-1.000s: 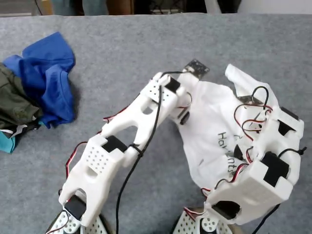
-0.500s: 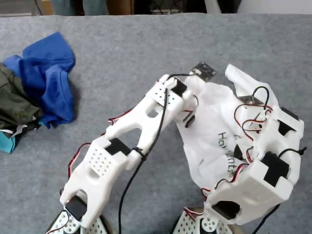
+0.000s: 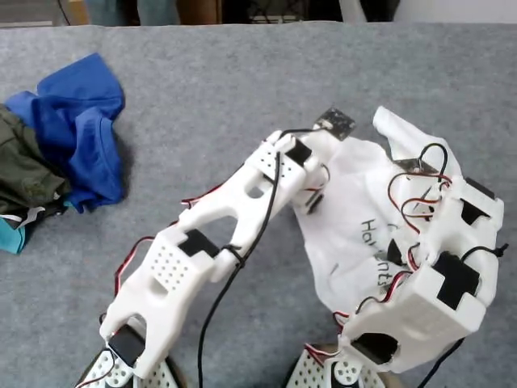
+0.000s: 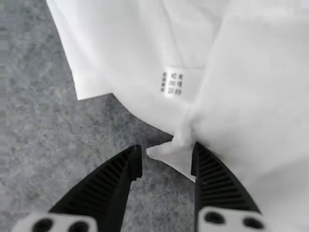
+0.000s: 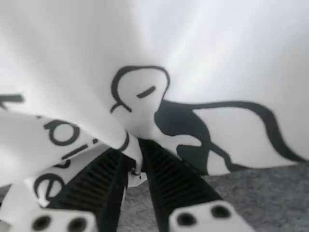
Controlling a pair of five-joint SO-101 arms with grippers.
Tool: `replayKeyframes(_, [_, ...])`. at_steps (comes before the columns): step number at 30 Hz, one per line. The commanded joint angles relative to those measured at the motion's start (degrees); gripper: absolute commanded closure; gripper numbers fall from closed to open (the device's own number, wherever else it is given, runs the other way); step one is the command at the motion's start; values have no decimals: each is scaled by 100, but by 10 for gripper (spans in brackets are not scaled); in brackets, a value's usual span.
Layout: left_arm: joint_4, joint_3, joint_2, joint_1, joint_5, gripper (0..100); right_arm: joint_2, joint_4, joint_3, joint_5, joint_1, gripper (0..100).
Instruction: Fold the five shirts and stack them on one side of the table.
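Smooth cloth white shirt [image 3: 363,210], felt-like table [image 3: 242,73]

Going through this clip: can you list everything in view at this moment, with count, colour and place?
white shirt: one, white with dark print, crumpled on the table's right half
blue shirt: one, blue, bunched at the table's left side
dark shirt: one, olive-dark, at the left edge against the blue shirt
teal garment: one bit showing, teal, at the left edge by the dark shirt
table: one, grey cloth-like surface
left arm: one, white, over the white shirt's edge
right arm: one, white, over the white shirt
left tool: one, black fingers, open around a corner of the white shirt
right tool: one, black fingers, shut on a fold of the white shirt
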Motion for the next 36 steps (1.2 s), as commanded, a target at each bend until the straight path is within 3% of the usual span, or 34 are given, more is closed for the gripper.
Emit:
replayKeyframes(1, [-26,-312,88,-48,88,805,48,-88,-180,-62,44,980])
replayKeyframes(6, [492,-963,519,-22,88,809,48,-88,-180,-62,44,980])
replayKeyframes(12, [888,-1886,1029,22,88,939,48,-88,-180,-62,44,980])
replayKeyframes(23, [1741,-2941,1442,40,105,972,48,-97,-180,-70,44,980])
replayKeyframes(27, [2681,-3776,1424,-268,70,972,-66,62,-233,-35,44,980])
replayKeyframes(30, [2760,-3987,1327,-769,88,973,-470,774,-646,-18,44,964])
replayKeyframes(36, [2760,-2589,-466,-1859,-369,973,-1596,2048,-2009,220,44,876])
